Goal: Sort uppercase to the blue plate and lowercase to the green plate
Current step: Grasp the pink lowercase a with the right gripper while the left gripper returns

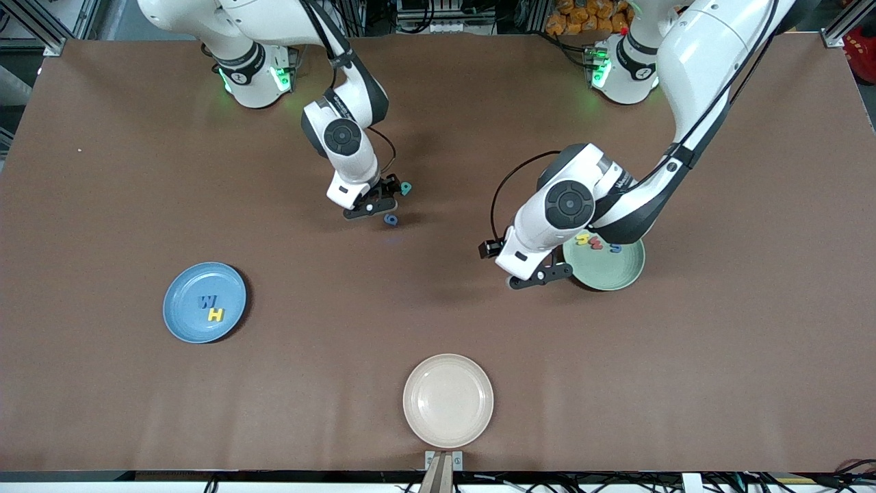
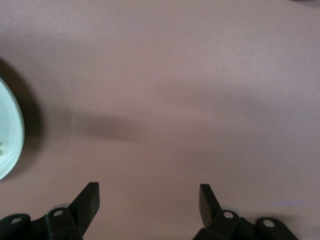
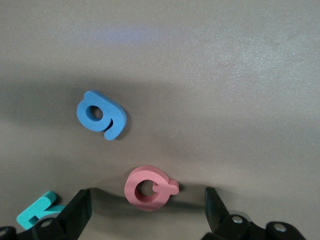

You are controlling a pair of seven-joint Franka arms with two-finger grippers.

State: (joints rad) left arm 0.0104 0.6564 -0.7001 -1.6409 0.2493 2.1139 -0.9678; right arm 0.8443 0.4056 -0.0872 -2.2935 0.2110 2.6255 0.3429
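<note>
Between the wide-open, empty fingers (image 3: 80,207) of our right gripper (image 3: 147,210) lies the red Q (image 3: 149,188), flat on the brown table (image 1: 102,171), so we judge that picking up this capital is the step in hand. The next move calls for going down around it and closing, then carrying it to the blue plate (image 1: 185,322), where the blue W (image 1: 207,301) and the yellow H (image 1: 215,315) already lie. The blue g (image 3: 101,115) and the teal R (image 3: 37,212) lie close beside the Q and could be pushed. Our left gripper (image 2: 149,200), also open and empty, hangs over bare table just beside the green plate (image 1: 616,274), which holds three lowercase letters (image 1: 597,242); this arm waits. A cream plate (image 1: 448,400), nearest the front camera, is well apart.
</note>
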